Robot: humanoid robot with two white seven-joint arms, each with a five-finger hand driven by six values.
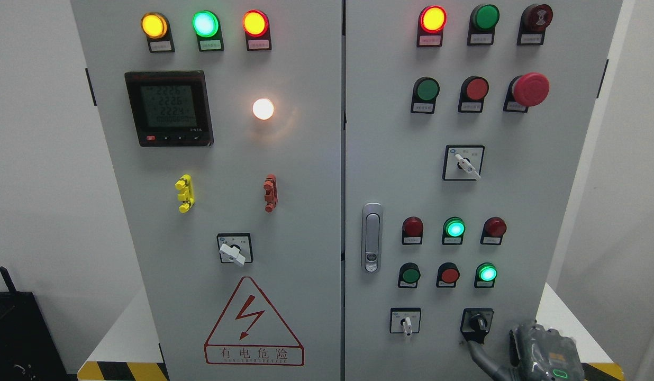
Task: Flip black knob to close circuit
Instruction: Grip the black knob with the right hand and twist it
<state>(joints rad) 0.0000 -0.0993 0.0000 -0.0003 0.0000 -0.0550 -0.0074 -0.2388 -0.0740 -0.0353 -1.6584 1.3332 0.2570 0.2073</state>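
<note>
Black knob sits low on the right door, handle pointing down-left.

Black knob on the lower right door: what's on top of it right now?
A grey finger of the right hand reaches up from below and lies against the black knob, covering its lower edge. The knob's upper part and its black plate show; its position markings can't be seen.

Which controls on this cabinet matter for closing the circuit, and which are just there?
Part of the job:
- black knob, bottom right of the right door
- right hand, a finger reaching up to the knob

Just there:
- white knob beside it
- emergency stop button
- door latch
- meter
- warning sign
</note>
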